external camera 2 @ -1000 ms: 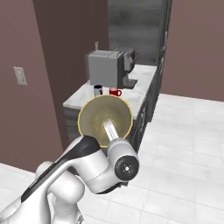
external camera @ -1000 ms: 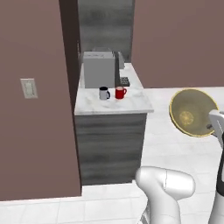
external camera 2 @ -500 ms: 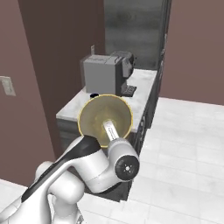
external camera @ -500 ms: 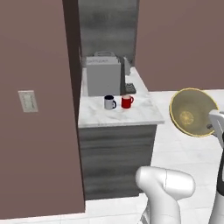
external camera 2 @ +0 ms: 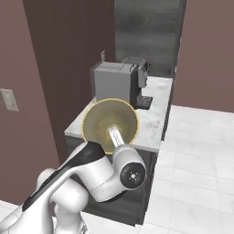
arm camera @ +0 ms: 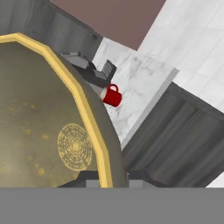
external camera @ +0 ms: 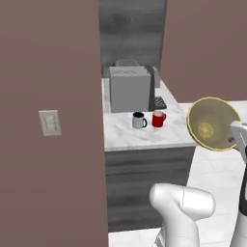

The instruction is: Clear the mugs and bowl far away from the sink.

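I judged the wide shallow tan-yellow bowl [external camera: 213,124] to be rigid, light and possibly slippery, best taken by its thin rim. The two-finger gripper [arm camera: 106,178] was pinched nearly together on that rim, carrying the bowl tilted in the air, off the front edge of the marble counter [external camera: 144,135]. The glossy red mug [external camera: 157,118] and the white-grey mug [external camera: 139,120] stood side by side mid-counter.

1. The bowl [external camera: 212,124] looks matt tan inside, speckled, with a smoother yellow rim.
2. The red mug [external camera: 158,118] is glossy (ceramic, by its look).
3. The counter [external camera: 144,137] top is pale veined marble; its front is dark grained wood.
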Available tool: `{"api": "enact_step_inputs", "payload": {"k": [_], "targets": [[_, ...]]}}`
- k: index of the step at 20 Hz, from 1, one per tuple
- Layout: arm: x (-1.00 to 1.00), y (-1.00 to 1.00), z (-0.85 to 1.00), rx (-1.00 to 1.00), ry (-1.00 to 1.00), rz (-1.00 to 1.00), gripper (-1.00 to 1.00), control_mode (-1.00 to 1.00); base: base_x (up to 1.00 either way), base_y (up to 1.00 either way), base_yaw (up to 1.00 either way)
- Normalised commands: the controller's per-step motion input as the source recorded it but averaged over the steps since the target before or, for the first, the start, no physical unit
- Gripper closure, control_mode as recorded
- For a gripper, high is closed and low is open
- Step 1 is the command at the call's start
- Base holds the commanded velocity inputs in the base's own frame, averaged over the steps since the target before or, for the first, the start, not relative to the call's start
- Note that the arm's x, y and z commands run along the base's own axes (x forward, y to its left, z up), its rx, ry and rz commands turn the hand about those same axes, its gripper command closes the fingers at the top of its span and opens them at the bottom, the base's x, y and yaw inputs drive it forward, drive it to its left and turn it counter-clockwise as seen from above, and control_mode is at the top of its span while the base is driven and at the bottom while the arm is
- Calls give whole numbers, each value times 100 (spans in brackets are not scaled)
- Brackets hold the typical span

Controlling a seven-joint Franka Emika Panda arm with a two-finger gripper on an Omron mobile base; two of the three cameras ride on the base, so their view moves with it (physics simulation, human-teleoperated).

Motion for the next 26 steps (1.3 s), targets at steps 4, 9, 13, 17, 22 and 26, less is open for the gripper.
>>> {"api": "enact_step_inputs", "payload": {"k": [4, 9, 13, 17, 22, 26], "targets": [[0, 0, 0, 0, 0, 0, 100, 100, 50, 41, -3], [0, 0, 0, 0, 0, 0, 100, 100, 38, 11, -5], [0, 0, 0, 0, 0, 0, 100, 100, 28, 0, -6], [0, 0, 0, 0, 0, 0, 100, 100, 23, 0, -6], [0, 0, 0, 0, 0, 0, 100, 100, 25, 0, -2], [0, 0, 0, 0, 0, 0, 100, 100, 31, 0, 1]]}}
